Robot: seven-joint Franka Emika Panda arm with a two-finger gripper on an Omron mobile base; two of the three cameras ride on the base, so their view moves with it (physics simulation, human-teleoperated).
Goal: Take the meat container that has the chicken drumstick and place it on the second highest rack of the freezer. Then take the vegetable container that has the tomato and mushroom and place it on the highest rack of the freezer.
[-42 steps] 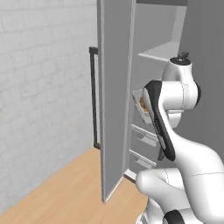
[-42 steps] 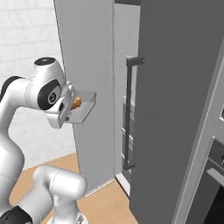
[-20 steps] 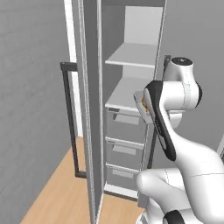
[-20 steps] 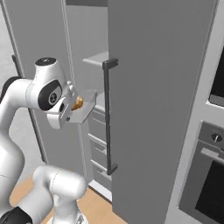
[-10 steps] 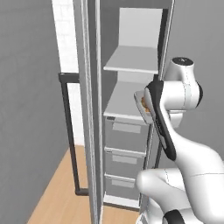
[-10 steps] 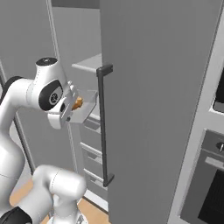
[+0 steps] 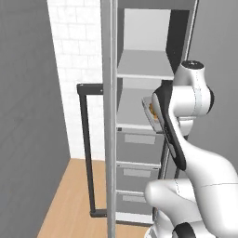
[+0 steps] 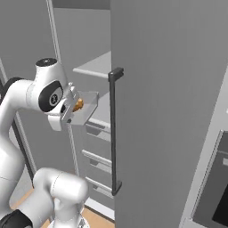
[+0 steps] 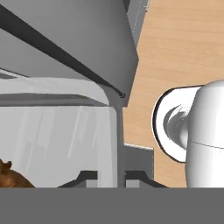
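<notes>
My gripper [image 8: 67,110] is shut on the rim of the clear meat container [image 8: 85,109], held level with the chicken drumstick [image 8: 78,105] in it. The container [image 7: 148,110] hangs in front of the open freezer [image 7: 109,116], about level with the second highest rack [image 7: 131,111]. The highest rack [image 7: 144,65] lies above. In the hand view the container's clear wall [image 9: 57,131] rises from between my fingertips [image 9: 87,176], with the drumstick [image 9: 11,177] at the lower left. The vegetable container with the tomato and mushroom is out of view.
Grey drawers [image 7: 138,145] stack below the racks. The freezer's open door [image 8: 164,89] with its dark bar handle [image 8: 114,129] stands right of the arm; another door edge [image 7: 109,139] and handle [image 7: 85,148] stand left. A black oven front [image 8: 219,191] is far right. Wooden floor [image 7: 74,195] lies below.
The whole picture has shifted: the base has driven around, so the freezer's shelves and drawers now face me more squarely. The arm keeps the same pose, container still gripped.
</notes>
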